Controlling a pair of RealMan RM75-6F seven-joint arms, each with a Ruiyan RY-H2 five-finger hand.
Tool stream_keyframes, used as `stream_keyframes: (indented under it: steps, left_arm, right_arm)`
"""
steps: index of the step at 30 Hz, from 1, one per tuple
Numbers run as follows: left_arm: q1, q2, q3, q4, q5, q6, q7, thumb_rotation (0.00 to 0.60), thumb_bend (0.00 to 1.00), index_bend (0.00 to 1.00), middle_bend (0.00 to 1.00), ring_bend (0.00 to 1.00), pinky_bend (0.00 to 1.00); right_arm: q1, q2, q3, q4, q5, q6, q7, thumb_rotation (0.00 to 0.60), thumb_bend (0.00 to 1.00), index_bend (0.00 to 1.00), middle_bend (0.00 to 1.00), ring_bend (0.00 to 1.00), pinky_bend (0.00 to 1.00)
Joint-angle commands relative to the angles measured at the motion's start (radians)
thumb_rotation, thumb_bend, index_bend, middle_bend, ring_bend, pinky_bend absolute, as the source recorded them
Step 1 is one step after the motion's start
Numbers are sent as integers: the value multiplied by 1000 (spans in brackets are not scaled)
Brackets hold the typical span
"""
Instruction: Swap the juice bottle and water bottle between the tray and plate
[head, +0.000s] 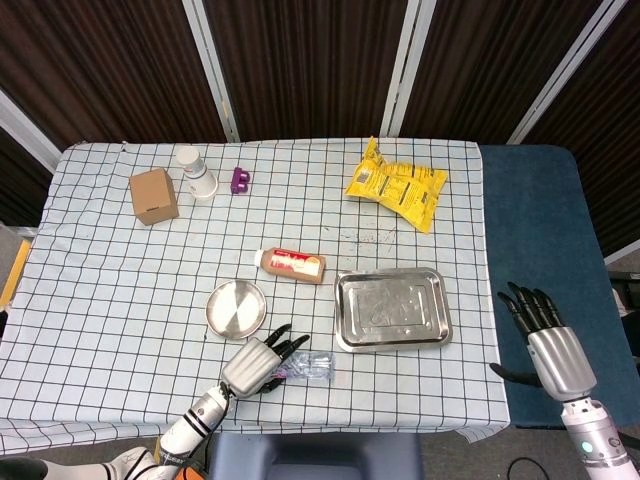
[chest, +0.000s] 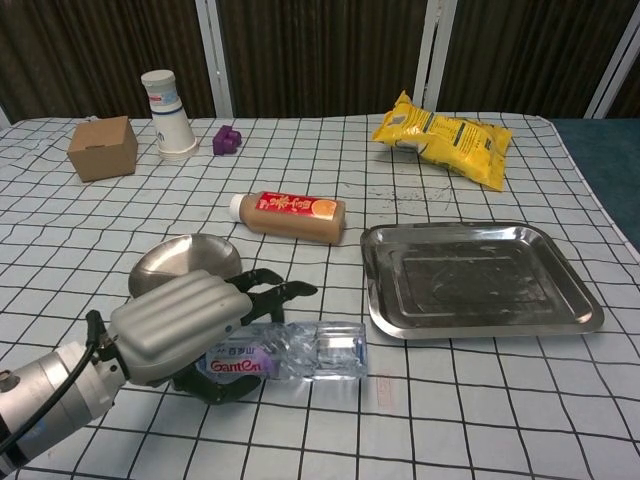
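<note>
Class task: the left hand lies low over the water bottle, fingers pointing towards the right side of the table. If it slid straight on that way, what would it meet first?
Probably the metal tray: the left hand and its water bottle point at its near-left corner, though they might slip just past its near edge.

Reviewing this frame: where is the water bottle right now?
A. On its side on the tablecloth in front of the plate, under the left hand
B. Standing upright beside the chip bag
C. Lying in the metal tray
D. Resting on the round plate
A. The water bottle lies on its side on the checked cloth with the left hand over it; the plate and tray both sit bare.
</note>
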Motion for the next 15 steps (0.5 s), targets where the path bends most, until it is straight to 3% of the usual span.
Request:
stream_keyframes:
  steps: [1,10,15]
  left_arm:
    - [5,27,6,-40,-11,-6,27,600,373,0,0,0,147]
    - [37,184,18,-212,-10,47,138,600,363,0,0,0,130]
    - [136,381,56,-292,20,224,136,600,361,0,0,0,118]
  right_arm:
    - [0,-4,0,1,-4,-6,-7,600,151,0,0,0,0]
    - [16,-24,-2,5,-6,-59,-29,600,151,0,0,0,0]
    - [69,-29,26,-37,5,-131,-54,600,151,0,0,0,0]
